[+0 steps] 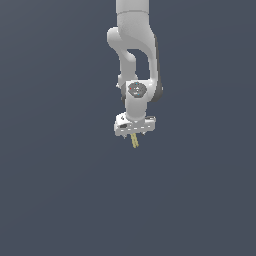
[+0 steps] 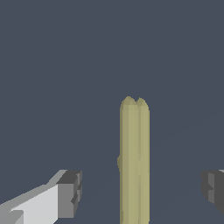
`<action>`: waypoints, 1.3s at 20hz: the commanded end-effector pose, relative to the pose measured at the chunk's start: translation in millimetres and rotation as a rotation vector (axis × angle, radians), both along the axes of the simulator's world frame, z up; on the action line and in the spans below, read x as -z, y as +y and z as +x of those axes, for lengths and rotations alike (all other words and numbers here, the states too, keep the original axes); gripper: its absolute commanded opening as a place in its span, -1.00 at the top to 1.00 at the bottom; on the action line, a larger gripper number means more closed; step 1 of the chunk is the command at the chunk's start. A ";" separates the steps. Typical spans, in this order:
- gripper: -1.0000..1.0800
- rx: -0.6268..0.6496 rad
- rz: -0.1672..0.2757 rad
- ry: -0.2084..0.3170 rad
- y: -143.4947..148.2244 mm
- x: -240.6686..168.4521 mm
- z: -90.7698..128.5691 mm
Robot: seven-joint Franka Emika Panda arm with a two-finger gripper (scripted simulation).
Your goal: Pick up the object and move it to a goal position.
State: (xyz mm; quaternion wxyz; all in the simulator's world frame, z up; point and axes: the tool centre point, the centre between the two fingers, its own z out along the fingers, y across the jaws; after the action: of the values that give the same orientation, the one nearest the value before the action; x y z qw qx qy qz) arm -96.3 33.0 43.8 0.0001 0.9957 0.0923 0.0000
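Note:
The object is a thin yellowish-olive stick. In the wrist view it runs lengthwise between my two fingertips, with a clear gap on each side. My gripper is open, and neither dark pad touches the stick. In the exterior view the white gripper hangs from the arm in mid-picture. The object shows just beyond it as a short yellow sliver, its upper part hidden by the hand.
A plain dark grey-blue surface fills both views. The white arm comes in from the upper edge of the exterior view.

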 end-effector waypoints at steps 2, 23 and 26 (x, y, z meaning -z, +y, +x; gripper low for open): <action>-0.92 -0.001 0.000 0.000 0.2 16.3 -1.0; 1.00 -0.001 0.000 0.000 -0.3 27.6 1.1; 1.00 -0.001 0.000 0.000 -1.8 23.1 6.2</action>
State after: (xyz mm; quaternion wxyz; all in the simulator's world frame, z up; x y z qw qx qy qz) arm -92.9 32.0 18.2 0.0000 0.9957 0.0928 -0.0003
